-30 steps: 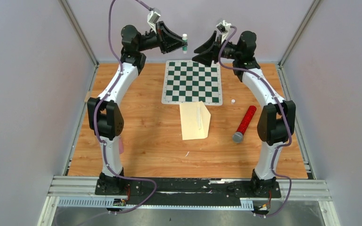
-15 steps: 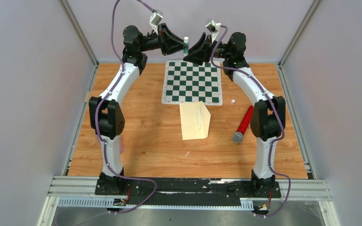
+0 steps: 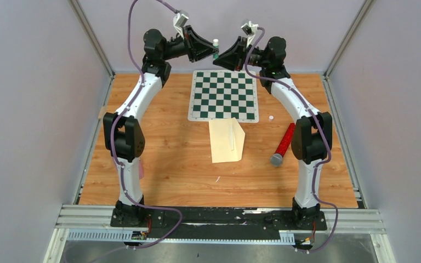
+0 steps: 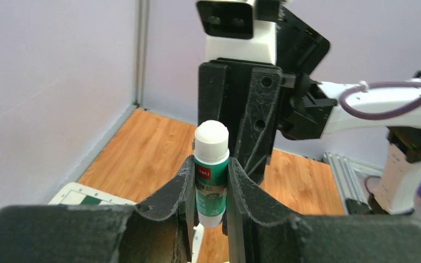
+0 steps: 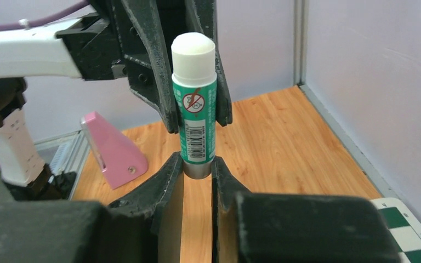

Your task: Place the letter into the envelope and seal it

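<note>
**Envelope (image 3: 227, 141) waits, flap open, while both arms work the glue stick**

Envelope's down on the wooden table (image 3: 159, 164), just on the near side of the chessboard (image 3: 223, 95). Its triangular flap is folded out to the right and unsealed. No bordered letter is lying loose anywhere, so my read is that it's already tucked inside (the thin pale strip by the flap fold is too small to call).

Now look up at the far end, high above the board. The left gripper (image 4: 210, 178) has its jaws narrow and clamped on the green body of the glue stick (image 5: 194, 98), which is upright with its white tip on top, still capped by the look of it. The right gripper (image 5: 198, 174) sits opposite. Its jaws are drawn close and, as far as the wrist view shows, they are pinching the grey knob at the stick's base.

So the step in hand looks like winding glue out, though the cap has to come off first. To do it well:

- The left should hold the body firmly so it can't spin.
- The right should grip only the knob, not the green barrel, and turn about the stick's own axis with no sideways pull.
- A short turn is enough, because too much glue will smear or snap on the flap.
- Then it's down to the flap's edge, with the other arm pinning the envelope flat.
</note>
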